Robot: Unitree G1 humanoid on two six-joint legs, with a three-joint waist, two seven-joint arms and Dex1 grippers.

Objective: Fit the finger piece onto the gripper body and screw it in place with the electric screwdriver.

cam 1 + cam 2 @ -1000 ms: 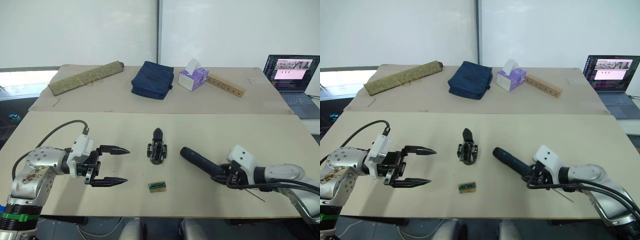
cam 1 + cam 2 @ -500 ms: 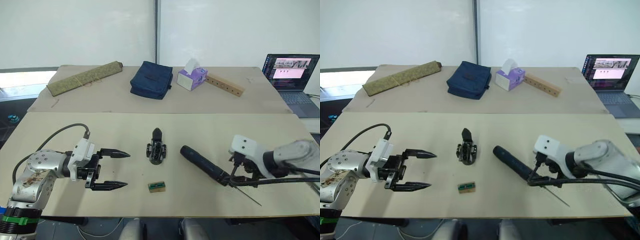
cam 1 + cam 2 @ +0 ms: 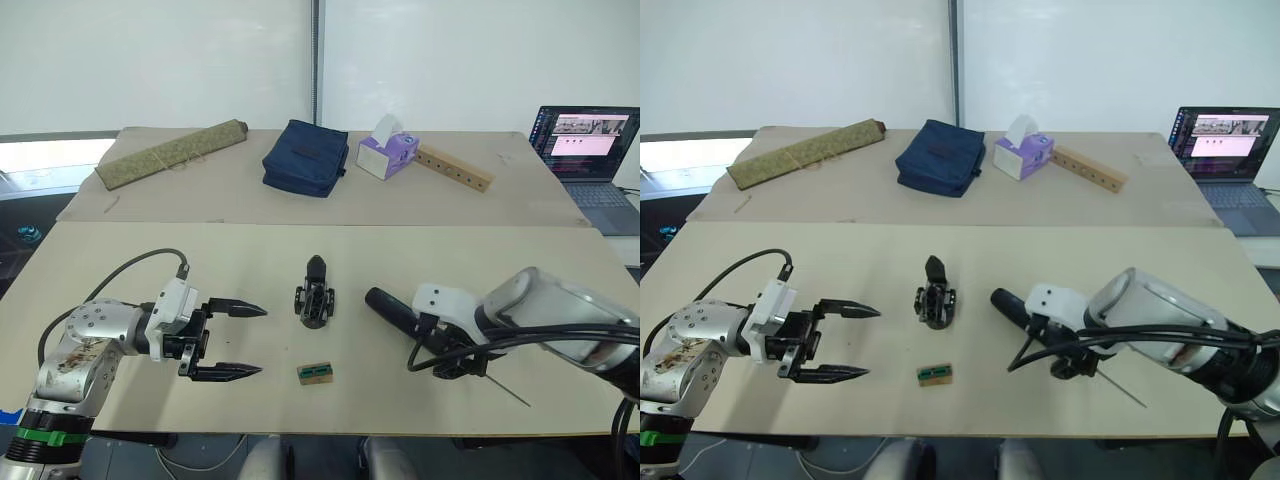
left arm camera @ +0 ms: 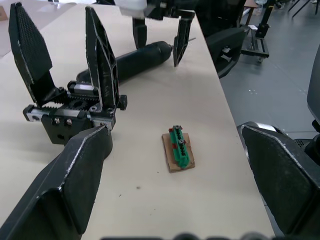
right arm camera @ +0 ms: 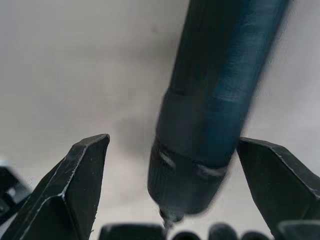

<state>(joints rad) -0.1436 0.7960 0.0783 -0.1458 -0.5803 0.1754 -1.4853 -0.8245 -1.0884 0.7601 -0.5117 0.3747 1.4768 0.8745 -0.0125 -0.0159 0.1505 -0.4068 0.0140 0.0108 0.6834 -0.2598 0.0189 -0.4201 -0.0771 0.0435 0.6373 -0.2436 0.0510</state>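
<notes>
My right gripper (image 3: 443, 352) hangs over the bit end of the electric screwdriver (image 3: 398, 311), fingers spread wide with the dark handle lying between them and neither pad touching it, as my right wrist view makes plain. The screwdriver lies flat on the table (image 3: 120, 260), right of centre and toward the near edge; its long axis runs diagonally, the butt pointing in toward the gripper body (image 3: 315, 298) and the thin metal bit (image 3: 505, 391) trailing out toward the near right corner. That slant is what my next move turns on, I judge: my fingers have to straddle the handle across its length, not along it, before closing. The gripper body sits at the middle of the table, just beside the screwdriver's butt, with its pointed black finger aimed at the far edge; I cannot tell whether that is the finger piece already seated. My left gripper (image 3: 241, 341) hovers open, holding nothing, left of the body and nearer to it than my right. A small green-and-brown block (image 4: 177, 152) lies close to the near edge, between the two.
</notes>
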